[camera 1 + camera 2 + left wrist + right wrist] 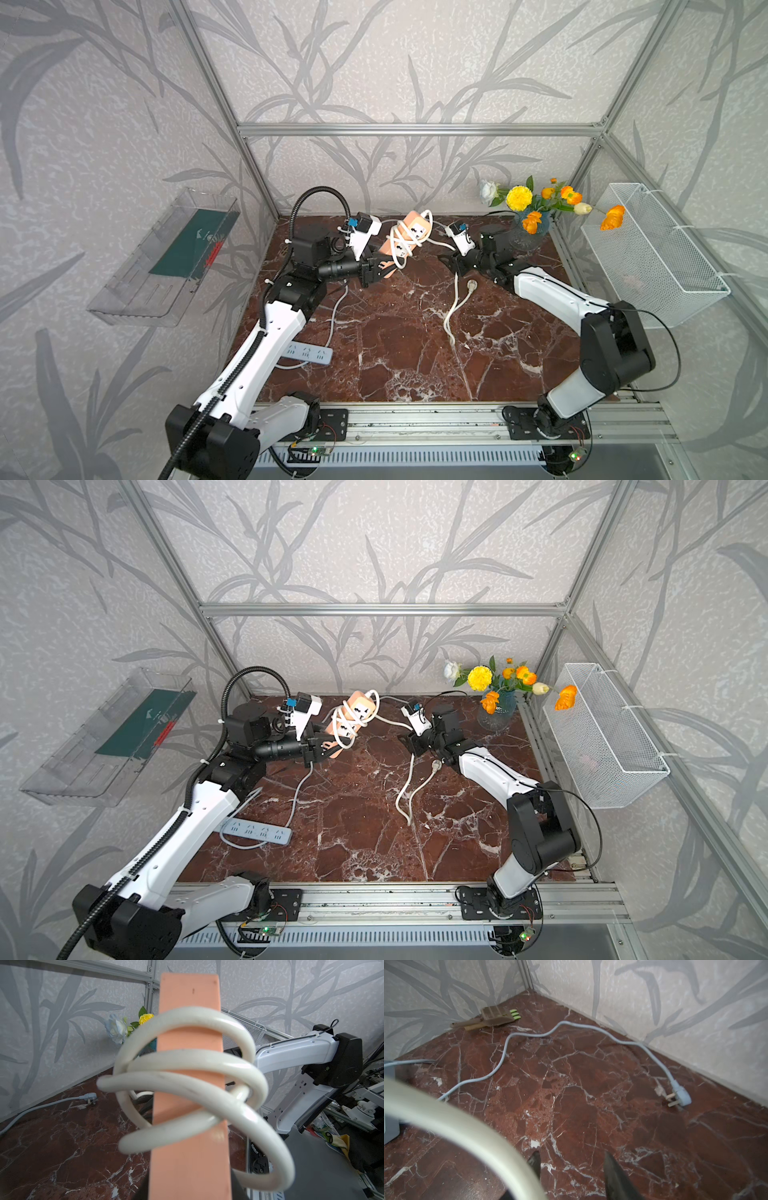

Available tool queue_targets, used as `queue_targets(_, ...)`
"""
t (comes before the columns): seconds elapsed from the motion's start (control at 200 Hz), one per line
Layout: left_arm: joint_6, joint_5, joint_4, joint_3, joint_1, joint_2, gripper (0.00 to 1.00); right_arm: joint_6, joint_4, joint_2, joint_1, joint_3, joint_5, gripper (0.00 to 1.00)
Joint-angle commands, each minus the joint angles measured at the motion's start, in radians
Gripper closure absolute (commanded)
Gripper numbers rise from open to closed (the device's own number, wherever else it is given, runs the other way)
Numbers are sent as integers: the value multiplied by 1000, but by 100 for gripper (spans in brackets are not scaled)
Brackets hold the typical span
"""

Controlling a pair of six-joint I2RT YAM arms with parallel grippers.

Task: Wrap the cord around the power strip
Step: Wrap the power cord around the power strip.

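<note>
Fingers of the left gripper (380,268) are closed on the near end of the power strip (188,1001), which is held off the marble (395,332) with its long axis slanted up and away. Rightward, the slack cord (456,291) is held in the right gripper (449,262), whose fingers are closed around it, the arm stretched low.

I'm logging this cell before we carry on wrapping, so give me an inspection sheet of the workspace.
Surface: red marble tabletop, white-veined.
Job's things: peach power strip lifted, tilted; white cord looped around it several times, tail and white plug on the table.
Clutter: blue-grey power strip, brush, flower vase.
Pincers: left pincer shut on the peach power strip's end; right pincer shut on the white cord.
Cables: grey cable and grey plug lying loose.
Surroundings: wire basket, clear tray on the walls.
</note>
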Motion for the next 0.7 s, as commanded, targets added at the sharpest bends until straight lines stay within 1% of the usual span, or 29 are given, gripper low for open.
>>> queue_targets(0.0,30,-142,-16,83,41,-47,100,20,-58,38,-4,-49,97,100)
queue_targets(0.065,40,-235,-53,104,68,-47,100,7,-87,40,0,-64,99,100)
queue_targets(0.11,18,-296,-41,104,84,-47,100,-19,-107,29,22,-72,99,100)
queue_targets(0.185,-32,-378,-14,95,104,-37,100,-92,-126,5,113,-91,144,100)
queue_targets(0.26,-41,-468,-6,83,114,-28,100,-158,-195,11,205,-79,177,100)
queue_targets(0.37,-39,-596,-50,95,149,-28,100,-224,-327,47,277,-57,271,100)
queue_targets(0.455,40,-712,-140,121,152,-8,100,-290,-352,13,336,-83,342,100)
queue_targets(0.55,126,-835,-198,113,152,24,100,-361,-346,-85,401,-95,381,100)
queue_targets(0.635,201,-937,-215,91,147,68,100,-430,-335,-186,455,-73,384,100)
queue_targets(0.695,249,-985,-218,78,138,115,100,-477,-317,-259,488,-43,363,100)
